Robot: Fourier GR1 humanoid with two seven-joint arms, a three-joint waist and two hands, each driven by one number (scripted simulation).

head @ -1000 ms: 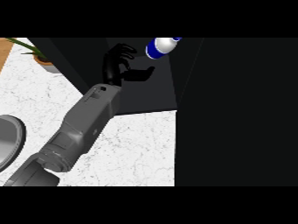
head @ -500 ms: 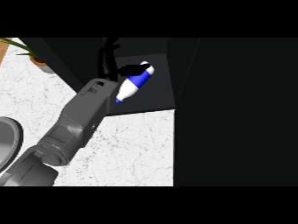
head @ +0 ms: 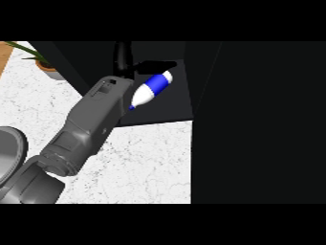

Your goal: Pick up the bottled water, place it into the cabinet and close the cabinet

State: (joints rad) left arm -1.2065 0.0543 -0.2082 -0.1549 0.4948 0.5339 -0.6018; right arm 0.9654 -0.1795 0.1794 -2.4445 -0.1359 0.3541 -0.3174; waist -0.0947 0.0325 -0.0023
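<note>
Bottled water (head: 151, 88) tilted, just below left hand (head: 125, 56)

Even, bright light falls on the white counter (head: 144, 158) and softly shades the grey forearm (head: 88, 129). The cabinet (head: 264, 119) is almost black, so the black left hand (head: 123, 55) nearly merges with it; the bottled water (head: 151, 88) stands out.
</note>
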